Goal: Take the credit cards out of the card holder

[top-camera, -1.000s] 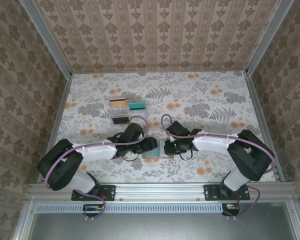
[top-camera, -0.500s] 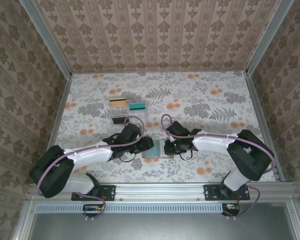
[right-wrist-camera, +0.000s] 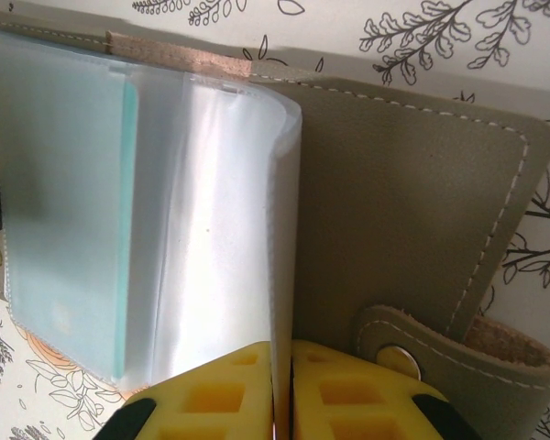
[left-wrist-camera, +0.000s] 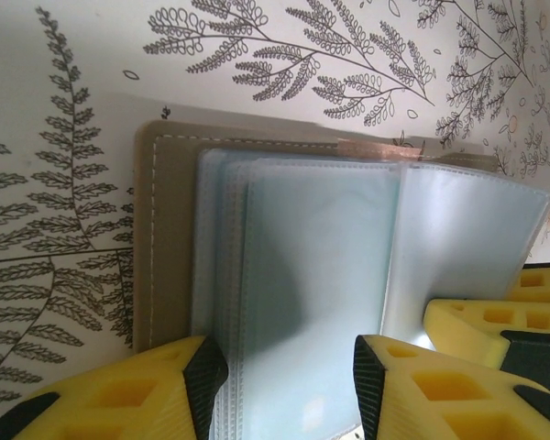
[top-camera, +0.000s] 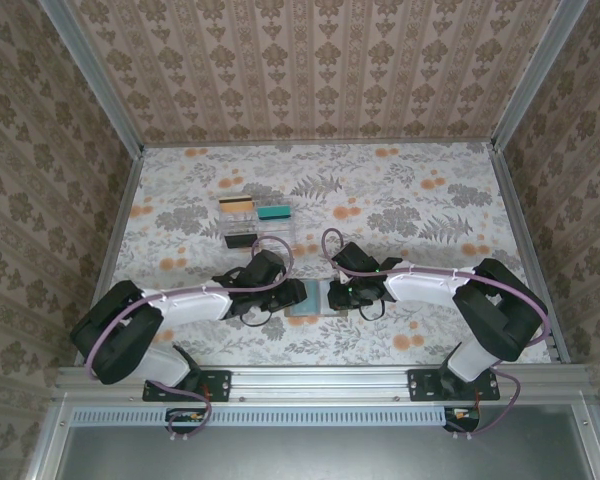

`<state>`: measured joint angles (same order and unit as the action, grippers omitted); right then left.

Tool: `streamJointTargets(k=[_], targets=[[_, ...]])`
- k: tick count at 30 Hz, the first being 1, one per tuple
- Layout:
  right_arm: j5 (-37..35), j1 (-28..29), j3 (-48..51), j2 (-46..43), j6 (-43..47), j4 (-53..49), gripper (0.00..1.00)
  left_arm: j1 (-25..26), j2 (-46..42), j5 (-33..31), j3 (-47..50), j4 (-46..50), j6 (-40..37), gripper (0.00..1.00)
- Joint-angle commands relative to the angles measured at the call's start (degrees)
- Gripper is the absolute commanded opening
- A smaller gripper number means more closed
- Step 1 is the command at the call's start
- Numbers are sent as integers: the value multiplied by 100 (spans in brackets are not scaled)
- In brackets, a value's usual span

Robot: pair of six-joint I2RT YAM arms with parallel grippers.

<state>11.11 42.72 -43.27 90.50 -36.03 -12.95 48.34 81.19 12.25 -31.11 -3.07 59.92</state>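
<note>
The card holder (top-camera: 317,299) lies open on the table between both grippers. Its grey-brown cover (left-wrist-camera: 170,238) carries clear plastic sleeves (left-wrist-camera: 316,266). My left gripper (left-wrist-camera: 289,385) is open, its black pads either side of the top sleeve's near end, over the holder's left half (top-camera: 296,296). A pale teal credit card (right-wrist-camera: 64,202) shows inside a sleeve. My right gripper (right-wrist-camera: 282,390) is shut on the edge of one clear sleeve, standing it up over the right cover (right-wrist-camera: 403,211), beside the snap tab (right-wrist-camera: 440,353). Its yellow fingers (left-wrist-camera: 481,330) show in the left wrist view.
Behind the left arm stands a clear plastic tray (top-camera: 258,238) with a dark card in it. Two more cards lie further back in the tray, one orange and black (top-camera: 236,204), one teal (top-camera: 273,212). Patterned walls close in the table on three sides.
The left arm shifted a little, swinging its elbow out and back, and its jaws narrowed slightly. The right gripper and the card holder stayed put.
</note>
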Motion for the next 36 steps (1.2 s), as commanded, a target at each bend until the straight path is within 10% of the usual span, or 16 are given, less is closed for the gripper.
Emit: streamJointTargets(k=[1,9,22,36], targets=[[5,39,-32,147,-13,-12,13,10,202,275,-88,-97,-156,46],[-3,37,-50,170,-6,-13,13,62,300,566,-220,-416,-362,48],[-13,43,-51,189,-15,-3,14,106,265,682,-292,-534,-502,81],[-328,-219,40,-544,16,-423,45,109,288,717,-264,-510,-486,94]])
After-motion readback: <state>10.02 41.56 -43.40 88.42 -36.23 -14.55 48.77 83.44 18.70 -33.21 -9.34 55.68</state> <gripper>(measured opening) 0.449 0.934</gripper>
